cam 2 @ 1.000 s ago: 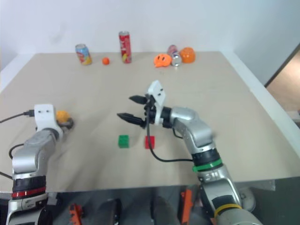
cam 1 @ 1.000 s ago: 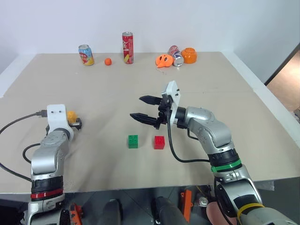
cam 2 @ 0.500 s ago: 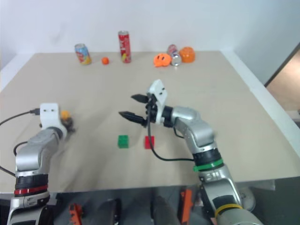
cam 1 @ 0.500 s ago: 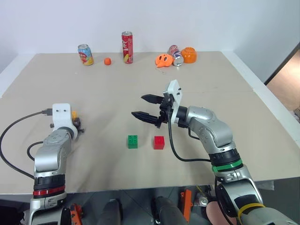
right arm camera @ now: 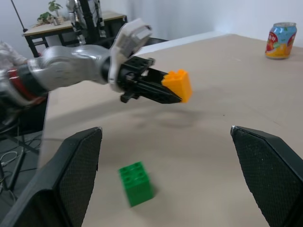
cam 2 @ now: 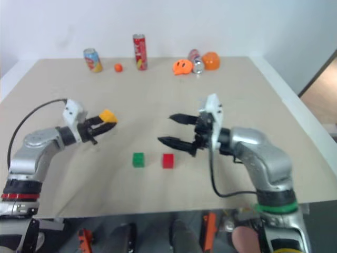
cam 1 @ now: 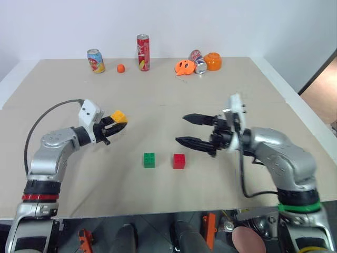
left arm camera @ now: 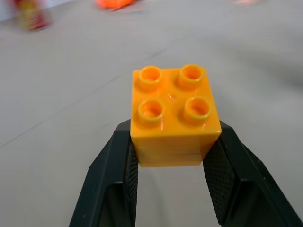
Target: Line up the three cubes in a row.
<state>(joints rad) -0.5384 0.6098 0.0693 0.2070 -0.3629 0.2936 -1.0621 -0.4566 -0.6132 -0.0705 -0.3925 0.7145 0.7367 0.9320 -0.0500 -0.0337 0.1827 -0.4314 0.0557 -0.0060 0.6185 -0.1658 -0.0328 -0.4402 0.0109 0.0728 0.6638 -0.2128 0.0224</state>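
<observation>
The yellow-orange cube (cam 1: 119,116) hangs above the table at the left, studs up, clamped between the fingers of my left gripper (left arm camera: 173,156), which is shut on it. The green cube (cam 1: 149,159) and the red cube (cam 1: 179,161) rest side by side on the table near the front, a small gap between them. My right gripper (cam 1: 188,129) hovers open just right of the red cube, pointing left, nothing between its fingers. From the right wrist view the held yellow-orange cube (right arm camera: 177,85) sits beyond the green cube (right arm camera: 136,183).
Along the far edge stand a short colourful can (cam 1: 96,61), a small orange ball (cam 1: 121,68), a tall red can (cam 1: 143,52), an orange rounded toy (cam 1: 184,67), a tipped can (cam 1: 198,61) and another orange toy (cam 1: 212,61). The table edge (cam 1: 295,113) runs down the right.
My left gripper closed on the yellow-orange cube, lifted it and swung it right toward the middle. My right gripper drew back to the right, still open.
</observation>
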